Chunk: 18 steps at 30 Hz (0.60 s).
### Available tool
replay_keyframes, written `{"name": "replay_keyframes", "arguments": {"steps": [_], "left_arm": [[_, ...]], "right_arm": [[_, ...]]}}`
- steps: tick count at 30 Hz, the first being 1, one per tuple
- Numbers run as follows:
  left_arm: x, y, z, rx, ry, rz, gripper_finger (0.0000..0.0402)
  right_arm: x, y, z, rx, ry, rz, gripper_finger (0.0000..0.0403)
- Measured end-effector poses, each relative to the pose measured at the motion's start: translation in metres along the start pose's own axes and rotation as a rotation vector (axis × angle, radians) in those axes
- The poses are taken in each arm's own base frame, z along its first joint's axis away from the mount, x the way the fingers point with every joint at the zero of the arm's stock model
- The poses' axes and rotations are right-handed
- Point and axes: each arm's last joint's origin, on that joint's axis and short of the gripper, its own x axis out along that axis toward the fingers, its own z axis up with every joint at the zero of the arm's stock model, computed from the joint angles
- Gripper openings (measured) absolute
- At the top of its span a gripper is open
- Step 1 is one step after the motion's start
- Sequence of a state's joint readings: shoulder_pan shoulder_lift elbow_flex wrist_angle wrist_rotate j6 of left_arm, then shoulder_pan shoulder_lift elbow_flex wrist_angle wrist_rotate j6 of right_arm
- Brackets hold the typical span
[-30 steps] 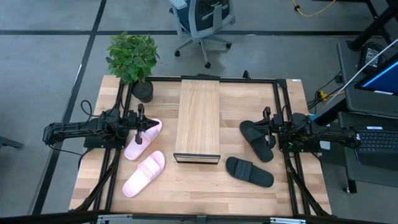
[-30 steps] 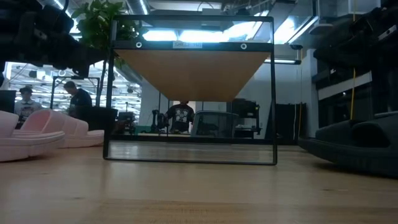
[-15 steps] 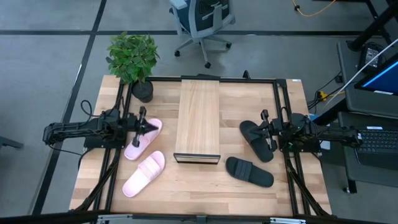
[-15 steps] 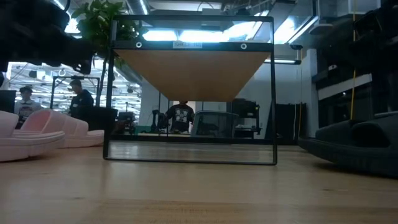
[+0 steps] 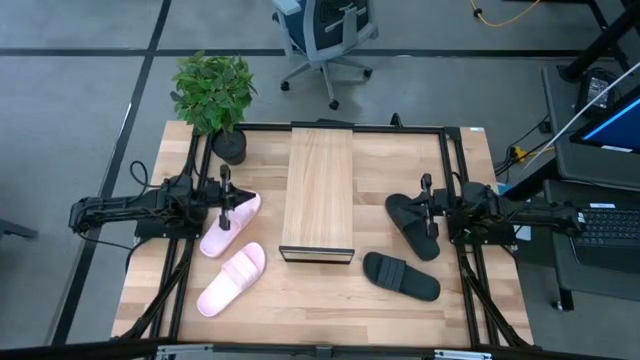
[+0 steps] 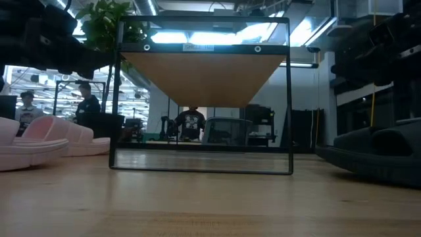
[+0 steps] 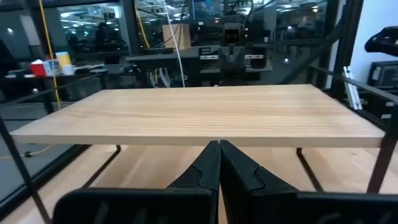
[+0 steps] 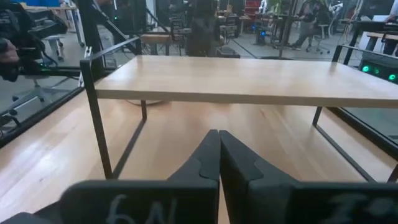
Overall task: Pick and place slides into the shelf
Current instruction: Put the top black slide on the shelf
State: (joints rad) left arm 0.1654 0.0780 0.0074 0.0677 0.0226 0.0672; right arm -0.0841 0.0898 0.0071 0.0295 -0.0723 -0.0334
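Observation:
The shelf [image 5: 318, 195], a light wood plank top on a dark frame, stands mid-table on its thin legs. Both wrist views look level at it [image 7: 205, 112] [image 8: 249, 78]. One pink slide [image 5: 230, 225] lies left of the shelf, sole down, and the other pink slide [image 5: 231, 279] lies nearer the near edge. One black slide [image 5: 413, 226] lies right of the shelf, and the second black slide [image 5: 400, 275] is nearer. My left gripper [image 7: 219, 144] hovers shut over the farther pink slide. My right gripper [image 8: 218, 134] hovers shut over the farther black slide.
A potted plant [image 5: 213, 95] stands at the table's far left corner. Black frame rails [image 5: 447, 170] run along the table's sides and far edge. The low view shows open space under the shelf [image 6: 202, 131]. People [image 6: 191, 122] stand in the room beyond the table.

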Motion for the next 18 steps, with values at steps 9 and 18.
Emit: {"name": "replay_keyframes", "arguments": {"steps": [9,18], "left_arm": [[0.000,0.001,0.005,0.023,-0.051,0.032,0.0000],[0.000,0.001,0.005,0.022,-0.053,0.033,0.0000]], "right_arm": [[-0.010,-0.001,0.046,-0.004,-0.075,-0.003,0.0002],[-0.021,-0.004,0.086,0.078,0.203,-0.107,0.0001]]}}
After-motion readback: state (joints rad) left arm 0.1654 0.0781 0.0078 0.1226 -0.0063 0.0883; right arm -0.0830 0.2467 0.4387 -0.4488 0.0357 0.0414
